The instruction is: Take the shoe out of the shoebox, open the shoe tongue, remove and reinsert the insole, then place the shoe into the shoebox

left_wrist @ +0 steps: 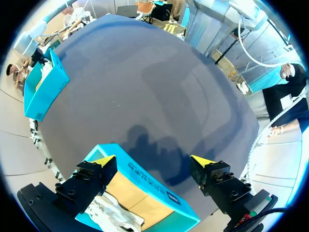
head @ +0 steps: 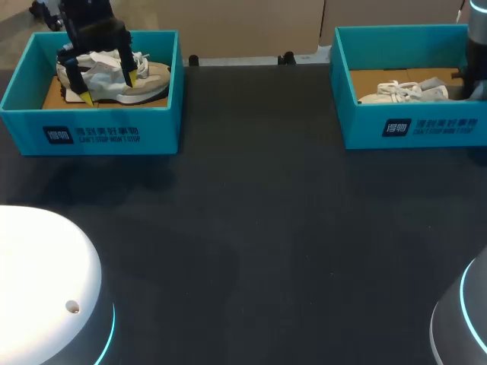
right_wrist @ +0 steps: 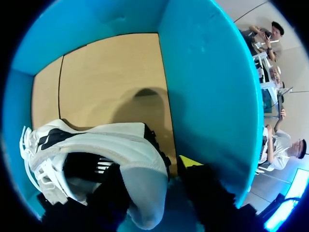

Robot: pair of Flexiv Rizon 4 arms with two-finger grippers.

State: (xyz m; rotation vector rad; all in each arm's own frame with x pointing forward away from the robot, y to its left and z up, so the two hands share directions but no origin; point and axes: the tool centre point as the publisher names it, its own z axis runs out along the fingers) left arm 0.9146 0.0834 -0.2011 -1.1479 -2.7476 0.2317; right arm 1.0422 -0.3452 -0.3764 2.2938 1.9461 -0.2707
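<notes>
White shoe (right_wrist: 120, 145) lay inside R shoebox (right_wrist: 207, 87). R wrist view put R gripper (right_wrist: 152, 174) at its heel, but its grip couldn't be told. Head view hid that spot behind the arm. Beige shoe (head: 144, 80) sat in L shoebox (head: 106, 133), w/ L gripper (head: 107, 85) spread wide above it, holding nothing. Both boxes stood on black table (head: 251, 228).
</notes>
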